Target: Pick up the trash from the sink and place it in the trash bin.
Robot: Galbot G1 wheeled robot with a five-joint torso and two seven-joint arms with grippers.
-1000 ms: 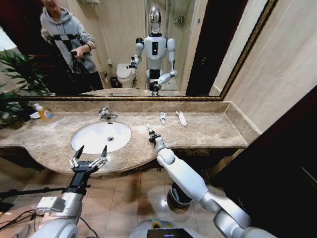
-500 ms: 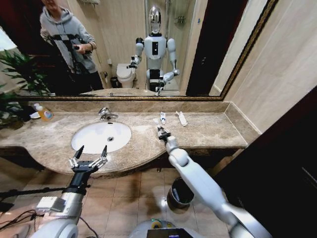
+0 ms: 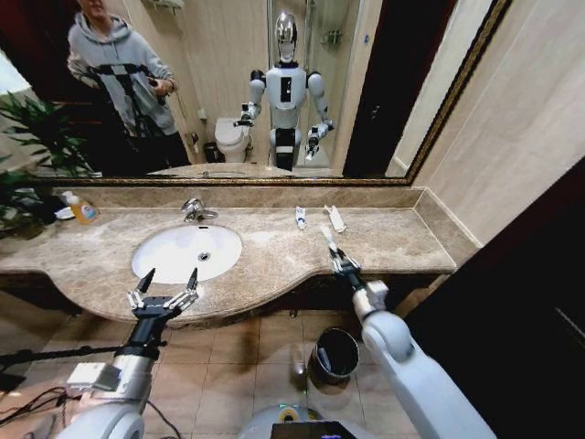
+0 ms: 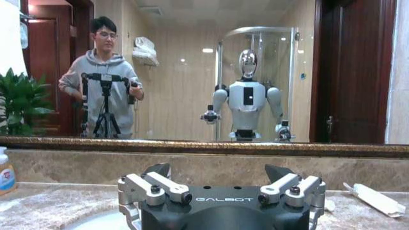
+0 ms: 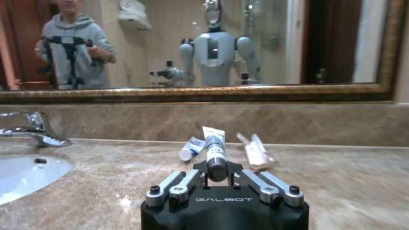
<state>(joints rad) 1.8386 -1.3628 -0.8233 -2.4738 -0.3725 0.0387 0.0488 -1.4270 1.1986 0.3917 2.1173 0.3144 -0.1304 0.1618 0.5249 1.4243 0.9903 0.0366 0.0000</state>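
Small white tube (image 5: pixel 214 146), dark cap toward the camera, pinched between the fingers (image 5: pixel 246 180) of the right gripper (image 3: pixel 340 259), raised just above the worktop (image 3: pixel 393 240) near its front edge, at about 3 o'clock from the sink (image 3: pixel 187 251). Two more bits of trash lying on the marble near the backsplash, at roughly 12 o'clock from the held tube: a white tube with a white cap (image 3: pixel 300 217) and, just beside it toward 3 o'clock, a flat white packet (image 3: pixel 335 218); both apart from the basin, neither touched by a gripper. Same pair seen past the held tube in the right wrist view, white-capped tube (image 5: pixel 191 148) and packet (image 5: pixel 255 149) flat on the stone. Trash bin (image 3: pixel 335 355) down on the tiled floor, at 6 o'clock from the right gripper, black with a shiny rim, below the worktop's front edge. Left gripper (image 3: pixel 164 291) hanging at the worktop's front edge at 6 o'clock from the sink, fingers (image 3: pixel 144 280) spread wide, holding nothing. Chrome tap (image 3: pixel 195 210) at 12 o'clock of the basin; orange-labelled soap bottle (image 3: pixel 82 209) at about 10 o'clock, against the backsplash.
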